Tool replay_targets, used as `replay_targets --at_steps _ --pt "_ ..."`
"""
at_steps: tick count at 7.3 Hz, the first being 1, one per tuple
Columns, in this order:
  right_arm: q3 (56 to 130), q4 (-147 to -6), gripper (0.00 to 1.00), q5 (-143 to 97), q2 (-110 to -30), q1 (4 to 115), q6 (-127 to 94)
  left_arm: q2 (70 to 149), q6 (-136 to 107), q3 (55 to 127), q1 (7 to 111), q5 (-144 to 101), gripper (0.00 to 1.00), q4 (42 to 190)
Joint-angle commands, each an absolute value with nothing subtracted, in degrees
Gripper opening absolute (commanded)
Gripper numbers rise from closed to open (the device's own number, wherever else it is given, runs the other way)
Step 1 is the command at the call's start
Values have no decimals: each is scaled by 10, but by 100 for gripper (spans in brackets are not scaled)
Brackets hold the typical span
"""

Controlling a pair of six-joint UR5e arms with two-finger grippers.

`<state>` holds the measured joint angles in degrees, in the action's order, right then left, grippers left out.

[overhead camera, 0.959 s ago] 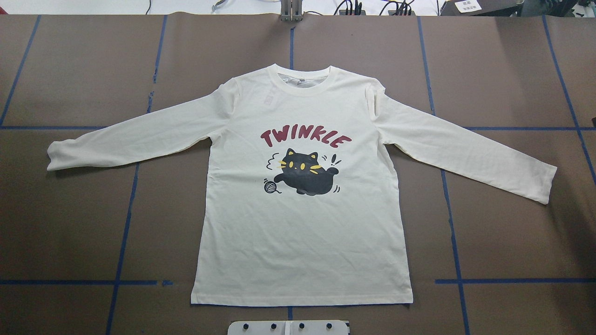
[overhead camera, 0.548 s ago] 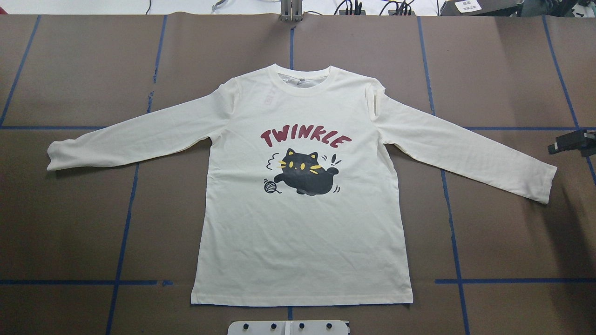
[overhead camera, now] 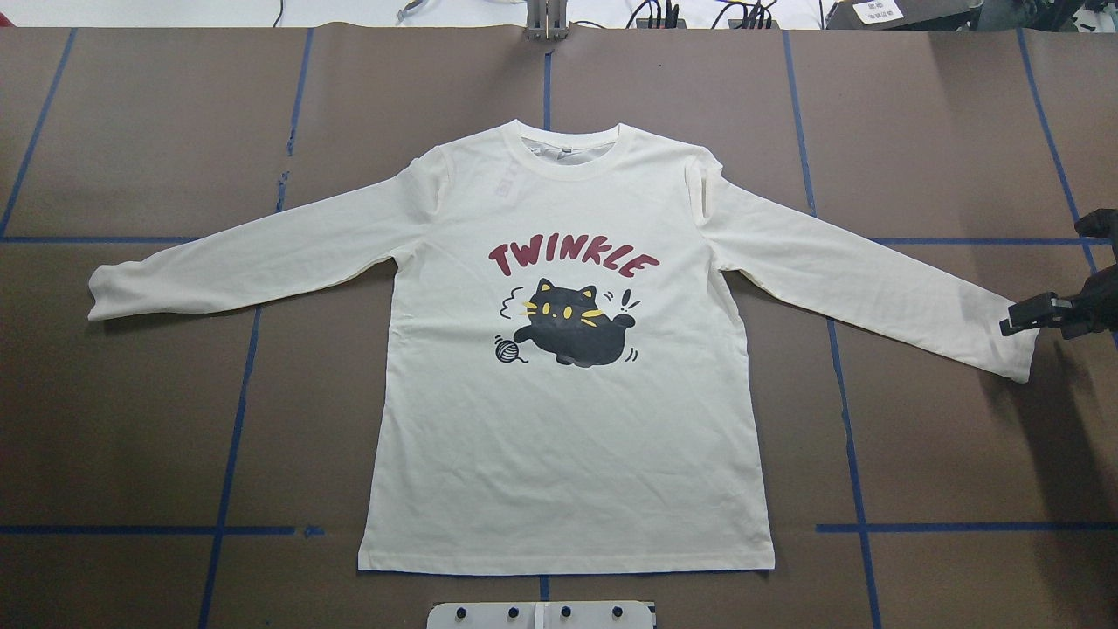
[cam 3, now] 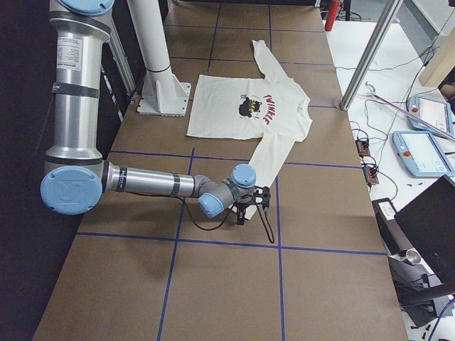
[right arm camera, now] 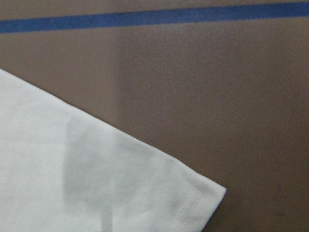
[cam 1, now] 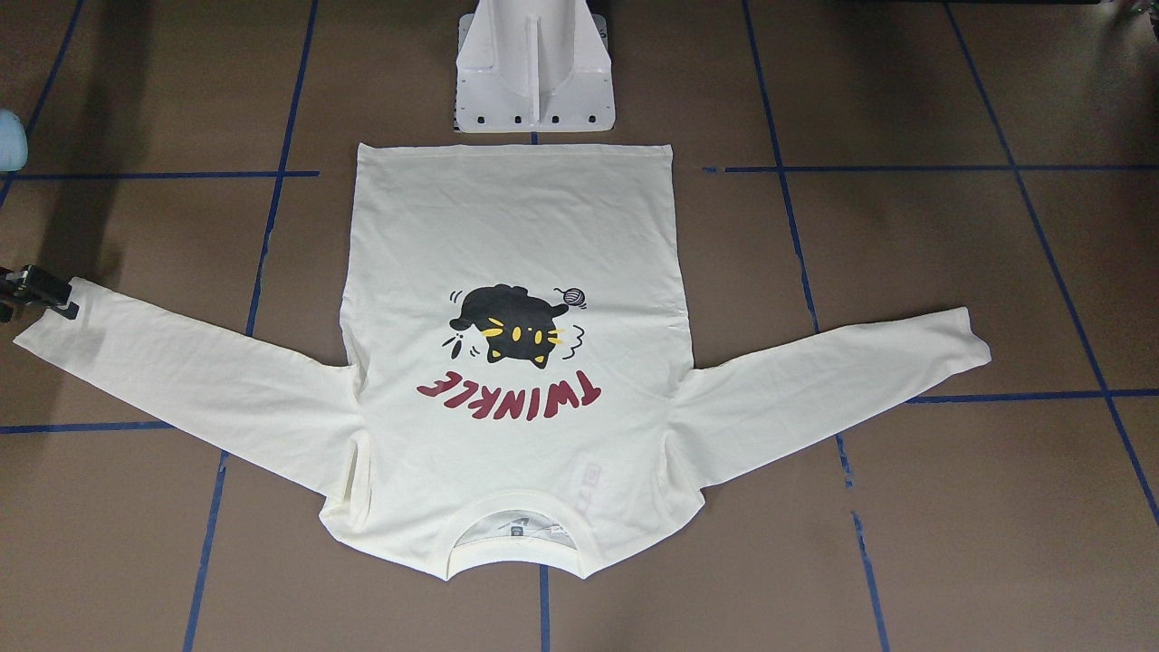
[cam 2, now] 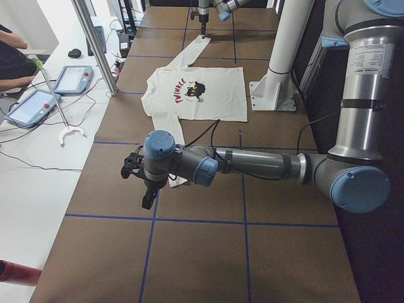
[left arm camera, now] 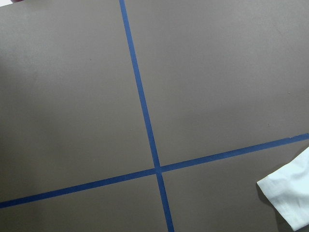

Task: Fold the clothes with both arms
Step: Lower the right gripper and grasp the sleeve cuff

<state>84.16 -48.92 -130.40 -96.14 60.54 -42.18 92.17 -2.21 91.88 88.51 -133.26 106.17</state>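
Note:
The clothes are one cream-white long-sleeved T-shirt (overhead camera: pixel 568 437) that lies flat and face up, with the black cat and the dark red "TWINKLE" showing. Both sleeves are spread out to the sides. My right gripper (overhead camera: pixel 1048 279) hovers at the cuff of the right-hand sleeve (overhead camera: pixel 1013 345), and its fingers look open with nothing between them. That cuff (right arm camera: pixel 193 193) shows in the lower left of the right wrist view. My left gripper (cam 2: pixel 144 186) shows only in the exterior left view, beside the other sleeve's cuff (left arm camera: pixel 289 198); it is open.
The brown table (overhead camera: pixel 175 419) carries a grid of blue tape lines. The white pedestal base (cam 1: pixel 534 72) stands just behind the shirt's hem. Teach pendants (cam 2: pixel 72 79) and cables lie on a white bench past the table, where a person's arm shows.
The right gripper came into the overhead view from the right edge, then moved left and toward the robot, ending at the right sleeve's cuff. The shirt has not moved.

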Motion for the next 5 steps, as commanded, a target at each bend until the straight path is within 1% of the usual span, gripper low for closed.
replay_targets --at_steps 1,3,4,5 --pt "841 -490 100 -1303 -970 588 -422 920 -21 918 885 -1340 100 1063" --pt "846 -490 97 -1303 -969 589 -422 920 -21 918 885 -1341 100 1063" --pt "847 -490 89 -1303 -968 590 -422 919 -21 918 885 -1341 100 1066" --pt "847 -490 66 -1304 -965 590 -422 918 -21 916 885 -1342 100 1071"
